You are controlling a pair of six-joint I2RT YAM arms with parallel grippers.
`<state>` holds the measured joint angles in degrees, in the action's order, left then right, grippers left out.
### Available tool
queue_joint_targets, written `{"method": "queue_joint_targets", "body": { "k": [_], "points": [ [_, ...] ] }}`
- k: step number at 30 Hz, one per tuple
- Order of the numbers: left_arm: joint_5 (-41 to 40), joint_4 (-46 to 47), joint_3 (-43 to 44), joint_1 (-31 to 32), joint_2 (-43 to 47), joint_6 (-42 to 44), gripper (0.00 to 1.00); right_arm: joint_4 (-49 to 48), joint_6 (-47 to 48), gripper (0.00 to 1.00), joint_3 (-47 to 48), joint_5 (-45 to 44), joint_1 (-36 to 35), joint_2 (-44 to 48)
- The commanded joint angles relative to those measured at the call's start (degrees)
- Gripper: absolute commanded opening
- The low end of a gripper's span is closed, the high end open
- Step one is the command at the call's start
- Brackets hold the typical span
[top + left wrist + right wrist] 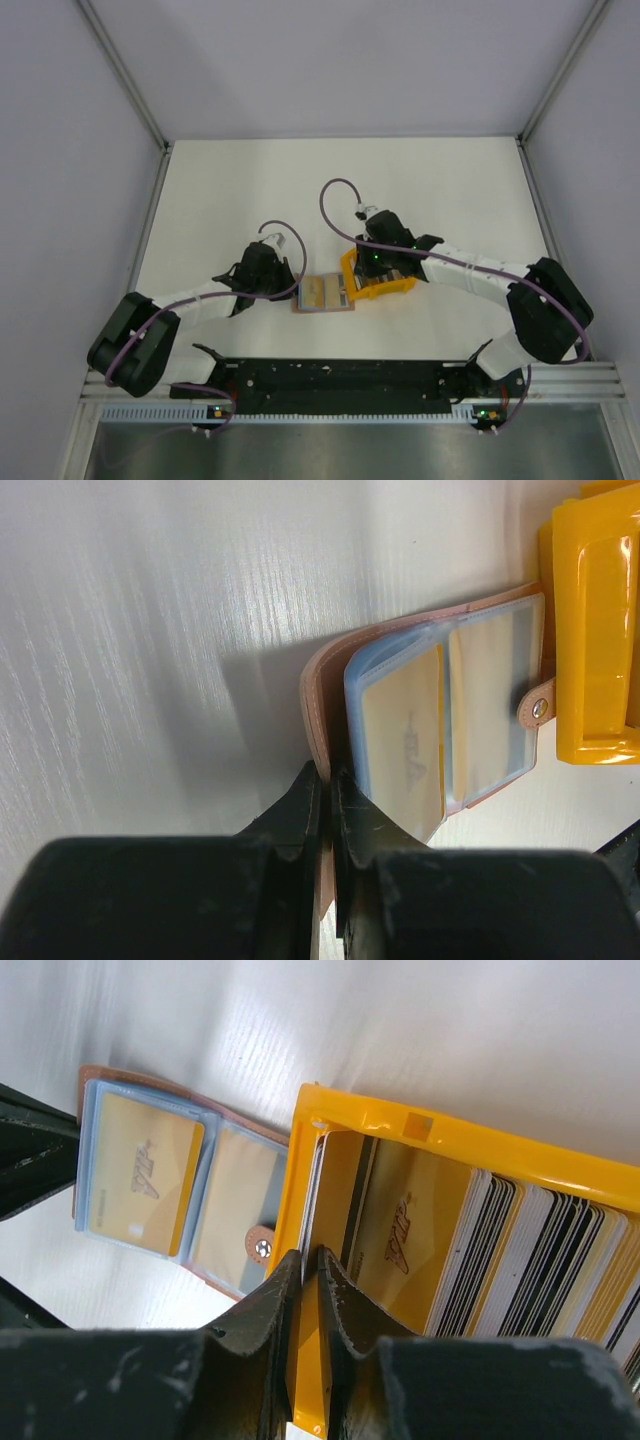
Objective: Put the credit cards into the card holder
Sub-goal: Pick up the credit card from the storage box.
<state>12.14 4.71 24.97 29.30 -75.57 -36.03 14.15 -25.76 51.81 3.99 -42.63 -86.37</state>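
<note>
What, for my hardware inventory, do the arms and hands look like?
The left arm and right arm have white links between bulky black joints, each trailing a purple cable. The left hand and right hand are black, with two tapered fingers.

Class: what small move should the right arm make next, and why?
Probably finish closing the right gripper: its jaws stand nearly together at the end of the credit cards in the yellow tray, yet a firm grip on one card is not clear.

We see a bright yellow plastic tray (500, 1155) with raised walls on the white table (240, 190), near its middle; pale grey walls (340, 60) close three sides.
</note>
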Motion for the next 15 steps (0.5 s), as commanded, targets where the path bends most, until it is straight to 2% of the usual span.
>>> {"method": "queue_joint_targets", "body": {
  "k": [1,15],
  "points": [
    [0.0,1.0,1.1,0.0,-0.8,0.8,0.00,-1.1,-0.3,0.10,-0.8,-2.0,1.2,3.0],
    [-0.1,1.0,1.0,0.0,-0.8,0.9,0.00,-0.2,-0.1,0.07,-1.1,-3.7,2.3,1.9]
  ]
}}
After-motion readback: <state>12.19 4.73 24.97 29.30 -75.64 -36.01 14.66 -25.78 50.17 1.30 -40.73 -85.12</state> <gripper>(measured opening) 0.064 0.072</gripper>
